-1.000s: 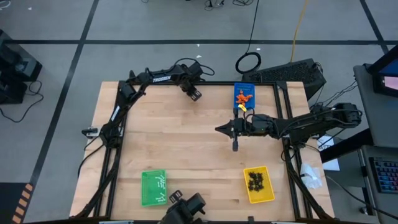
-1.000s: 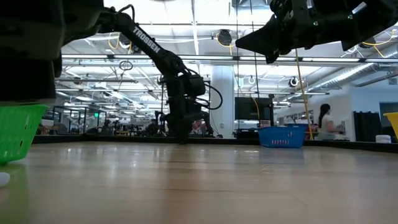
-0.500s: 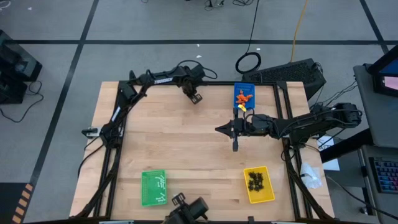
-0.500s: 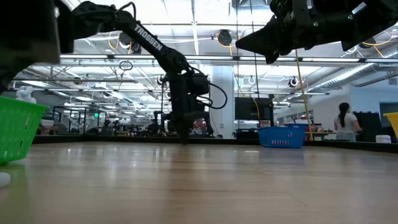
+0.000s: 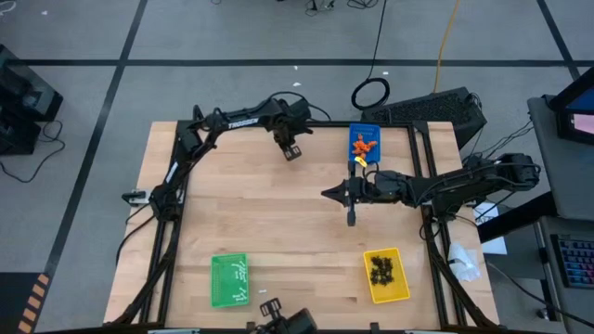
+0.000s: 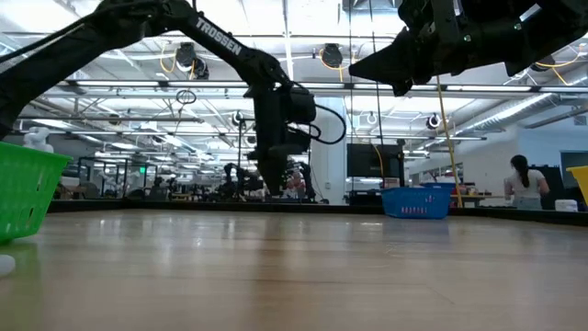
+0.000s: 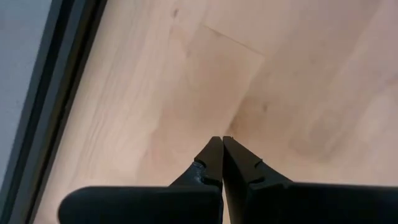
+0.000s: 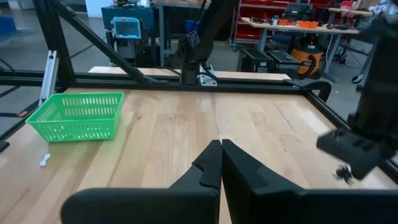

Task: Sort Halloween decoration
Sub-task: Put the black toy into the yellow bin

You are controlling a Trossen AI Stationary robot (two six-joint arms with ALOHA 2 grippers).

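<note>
From above: my left gripper hangs by the far edge and my right gripper mid-table.

Left wrist: jaws pressed together, nothing visibly pinched.

Right wrist: jaws pressed together, empty. A loose bone lies well ahead, beside the green tray. I should spread my jaws before descending.
</note>
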